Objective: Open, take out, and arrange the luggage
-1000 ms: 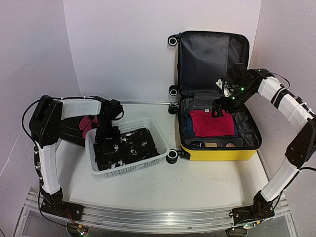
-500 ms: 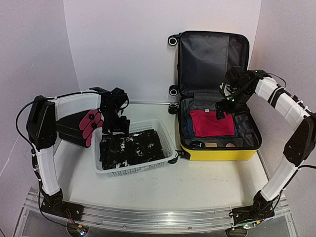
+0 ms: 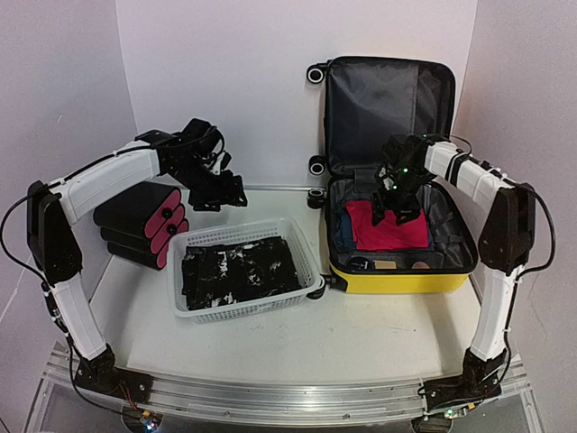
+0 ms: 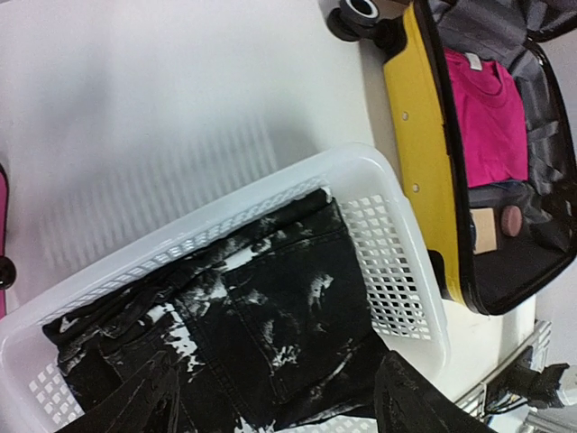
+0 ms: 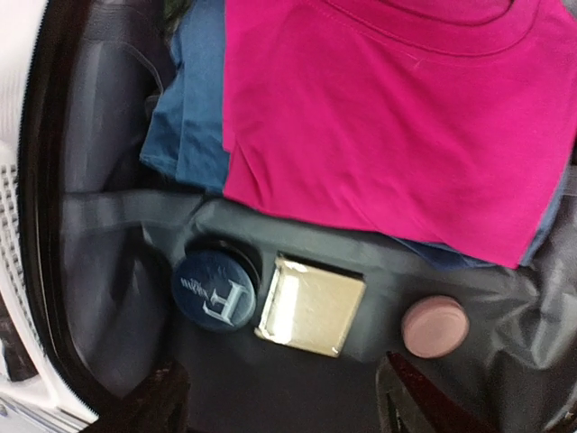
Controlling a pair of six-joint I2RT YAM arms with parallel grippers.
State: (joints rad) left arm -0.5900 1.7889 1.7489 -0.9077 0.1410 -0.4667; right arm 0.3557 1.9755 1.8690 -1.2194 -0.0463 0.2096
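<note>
Now the luggage (image 3: 401, 280) lies open at the far right corner of the surface (image 3: 361, 334), its yellow shell flat and its grey-lined lid standing upright against the back wall. Inside the lower half a pink shirt (image 5: 406, 126) is folded on top of a blue garment (image 5: 194, 108). Along the near wall of that half sit a dark round jar (image 5: 215, 291) with a letter F on its lid, a gold box (image 5: 311, 305) touching it, and a small pink round lid (image 5: 435, 327) a little apart. The right pincer (image 3: 395, 212) hangs over the pink shirt, pointing down; its fingers (image 5: 162, 397) stand apart with nothing between them, so it is open and grips nothing. Left of the luggage, around the middle of the surface, a white basket (image 3: 302, 248) holds a folded black garment with white blotches (image 3: 239, 271), and the basket's near right corner lies just beside one of the luggage's black wheels (image 3: 313, 287). The left pincer (image 3: 225, 198) is raised above the far edge of the basket, close to the back wall, looking down at the blotched garment; its two fingers are spread with nothing between them, so it too is open and empty. Toward the left edge of the surface, black cases with pink round ends (image 3: 149, 221) lie stacked beneath the left arm.
</note>
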